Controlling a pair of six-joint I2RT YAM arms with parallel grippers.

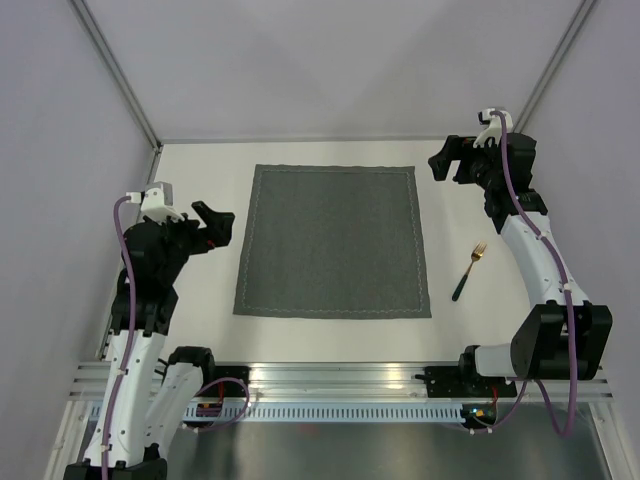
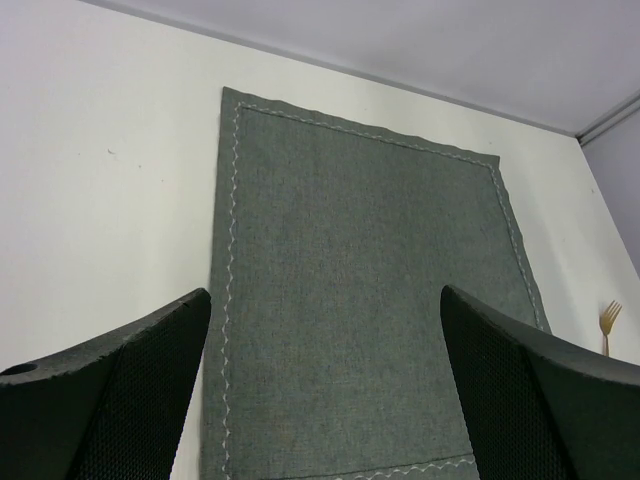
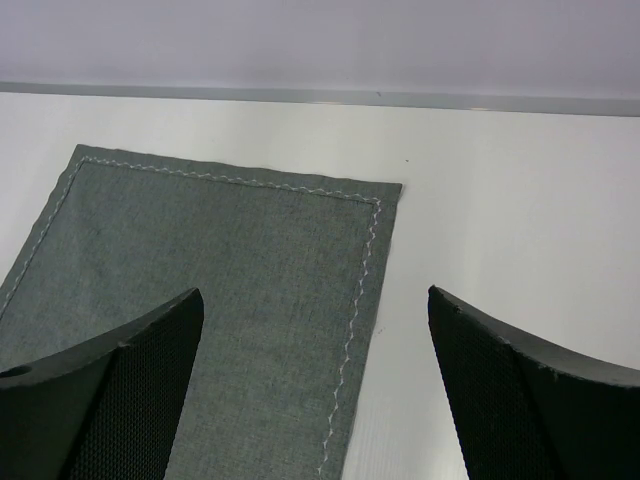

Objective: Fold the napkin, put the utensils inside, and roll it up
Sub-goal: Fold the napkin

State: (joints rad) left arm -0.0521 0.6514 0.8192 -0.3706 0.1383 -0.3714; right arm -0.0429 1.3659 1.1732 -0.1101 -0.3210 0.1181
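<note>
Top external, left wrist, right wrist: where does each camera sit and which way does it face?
Top external: above, behind the arms, looking down on the table; both arms show.
Left wrist: on the left arm, facing across the napkin toward the fork; open fingers below.
Right wrist: on the right arm, facing a napkin corner; open fingers below.
Shared: both wrist views show the napkin.

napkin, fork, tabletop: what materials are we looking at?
Napkin: looks like woven fabric, dark grey and matte, with a fine heathered weave and a light zigzag stitch line near the edges.
Fork: the head seems to be gold-toned metal. The handle is dark, and its material is unclear at this size.
Table: smooth, off-white, matte. Possibly laminate or painted board, but the look leaves it open.
</note>
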